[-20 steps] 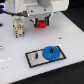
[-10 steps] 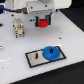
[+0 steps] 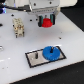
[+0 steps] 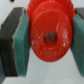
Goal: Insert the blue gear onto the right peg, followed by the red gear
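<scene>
The gripper (image 3: 47, 21) pinches the red gear (image 3: 47, 22) above and well apart from the grey plate (image 3: 34, 57), where the blue gear (image 3: 50, 52) sits.

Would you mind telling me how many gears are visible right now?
2. The blue gear lies on the grey plate; the red gear is held in the hand above the table.

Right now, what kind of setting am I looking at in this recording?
Probably a robot test bench: a plain white table, a grey plate carrying a blue gear, and the tool gripping a red gear.
</scene>
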Available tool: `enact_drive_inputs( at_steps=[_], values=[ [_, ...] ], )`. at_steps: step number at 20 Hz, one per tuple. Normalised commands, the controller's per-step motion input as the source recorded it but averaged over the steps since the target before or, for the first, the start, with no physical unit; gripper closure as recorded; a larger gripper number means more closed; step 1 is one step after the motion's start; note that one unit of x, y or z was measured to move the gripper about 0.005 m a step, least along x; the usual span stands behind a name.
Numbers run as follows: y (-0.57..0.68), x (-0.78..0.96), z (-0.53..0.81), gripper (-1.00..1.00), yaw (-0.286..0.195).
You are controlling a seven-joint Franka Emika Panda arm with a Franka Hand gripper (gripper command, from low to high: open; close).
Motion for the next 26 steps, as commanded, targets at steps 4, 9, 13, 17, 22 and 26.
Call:
enact_drive_inputs(
  at_steps=[4, 9, 13, 17, 22, 26],
  values=[
    [0.00, 0.81, 0.32, 1.00, 0.000],
    [-0.01, 0.82, 0.27, 1.00, 0.000],
    [-0.02, 0.83, 0.24, 1.00, 0.000],
    [-0.02, 0.77, 0.19, 1.00, 0.000],
    [-0.01, 0.72, 0.17, 1.00, 0.000],
    [-0.09, 0.65, 0.10, 1.00, 0.000]
  ],
)
